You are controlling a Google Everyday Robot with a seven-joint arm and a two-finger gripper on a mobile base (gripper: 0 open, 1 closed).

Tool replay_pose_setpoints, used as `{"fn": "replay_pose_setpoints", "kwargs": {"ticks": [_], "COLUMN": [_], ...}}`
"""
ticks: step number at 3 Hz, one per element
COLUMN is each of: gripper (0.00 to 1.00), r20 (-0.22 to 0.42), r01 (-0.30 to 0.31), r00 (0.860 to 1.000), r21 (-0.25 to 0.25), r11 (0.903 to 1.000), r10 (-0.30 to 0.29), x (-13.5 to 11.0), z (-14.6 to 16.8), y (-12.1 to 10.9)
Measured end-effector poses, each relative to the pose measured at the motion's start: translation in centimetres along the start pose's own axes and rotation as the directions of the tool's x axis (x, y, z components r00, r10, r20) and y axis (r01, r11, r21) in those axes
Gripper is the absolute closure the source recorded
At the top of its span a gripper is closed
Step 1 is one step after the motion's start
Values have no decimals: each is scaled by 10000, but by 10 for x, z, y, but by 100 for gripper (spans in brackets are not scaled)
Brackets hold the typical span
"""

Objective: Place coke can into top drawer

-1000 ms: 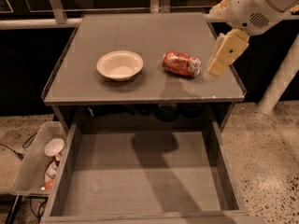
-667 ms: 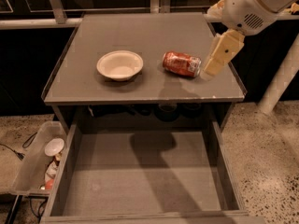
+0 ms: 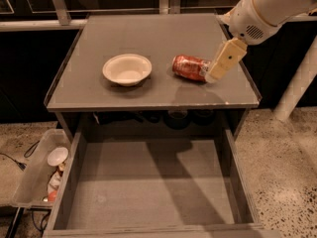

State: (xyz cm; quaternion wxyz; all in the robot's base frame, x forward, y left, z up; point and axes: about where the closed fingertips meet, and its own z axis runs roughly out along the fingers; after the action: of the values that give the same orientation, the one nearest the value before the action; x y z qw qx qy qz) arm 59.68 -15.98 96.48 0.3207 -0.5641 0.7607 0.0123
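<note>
Bring the claw (image 3: pixel 218 68), just beside one end of the coke can (image 3: pixel 188 67) lying sideways on the worktop (image 3: pixel 148 38) (open or closed, cannot tell), over the can body, grip gently, lower into the open top drawer (image 3: pixel 148 192).

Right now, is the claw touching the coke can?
Cannot tell. Camera view: claw overlaps the coke can at its right end; no plain gap or contact.
</note>
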Motion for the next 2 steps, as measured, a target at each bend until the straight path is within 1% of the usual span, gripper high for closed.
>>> {"fn": "replay_pose_setpoints", "kwargs": {"ticks": [1, 2], "gripper": [0, 0], "r20": [131, 533], "r01": [-552, -708], "r00": [9984, 9962], "r21": [307, 243], "r11": [9980, 9972], "r10": [548, 694], "x": [15, 21], "z": [24, 44], "y": [-15, -24]}}
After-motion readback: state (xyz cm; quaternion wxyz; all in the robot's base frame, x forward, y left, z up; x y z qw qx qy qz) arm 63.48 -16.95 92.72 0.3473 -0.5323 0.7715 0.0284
